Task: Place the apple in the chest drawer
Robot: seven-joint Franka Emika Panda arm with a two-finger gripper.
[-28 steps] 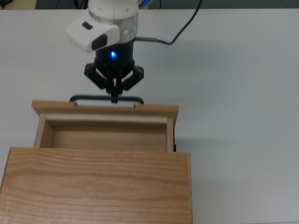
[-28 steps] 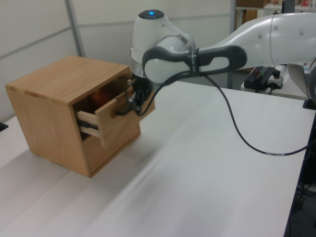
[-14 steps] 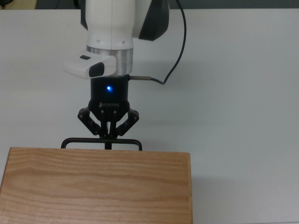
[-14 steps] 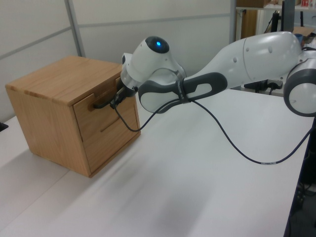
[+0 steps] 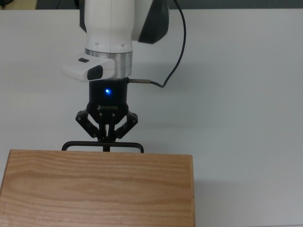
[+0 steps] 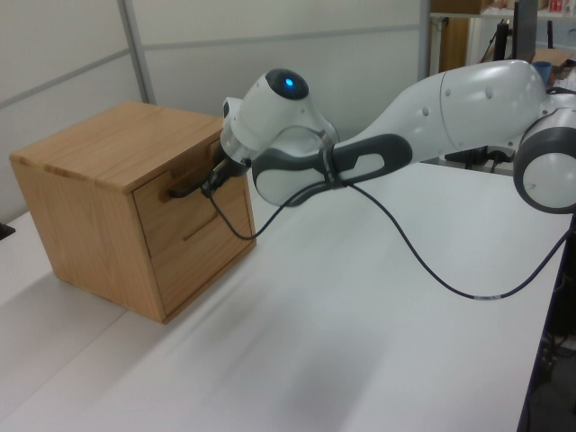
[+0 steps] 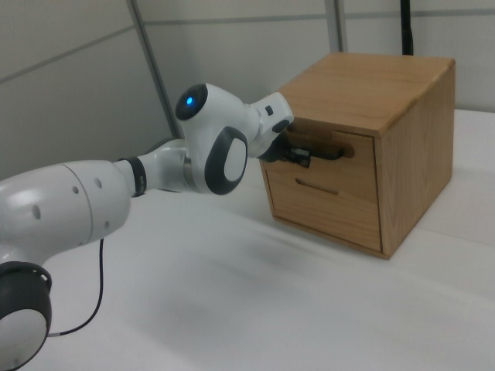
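The light wooden chest [image 5: 94,189] stands at the bottom of the top view. Its chest drawer [image 6: 166,211] is pushed in flush with the chest front. The apple is hidden from every view. My gripper [image 5: 106,141] is shut on the middle of the drawer's thin black bar handle [image 5: 130,143], its black fingers pointing at the chest. In the left view my gripper [image 6: 214,183] holds the handle [image 6: 184,187] at the chest's upper front. The right view shows my gripper [image 7: 298,157] on the handle [image 7: 329,153] of the drawer [image 7: 348,166].
A black cable [image 5: 177,52] hangs from the wrist over the white table [image 5: 246,94]. My arm [image 6: 468,99] reaches in from the left view's right. A lower panel with a short slot [image 7: 317,188] sits under the drawer. Grey wall panels [image 6: 72,45] stand behind the chest.
One second ago the drawer stood pulled out with my gripper on its handle. It has been pushed fully into the chest. Since half a second ago the gripper has barely shifted.
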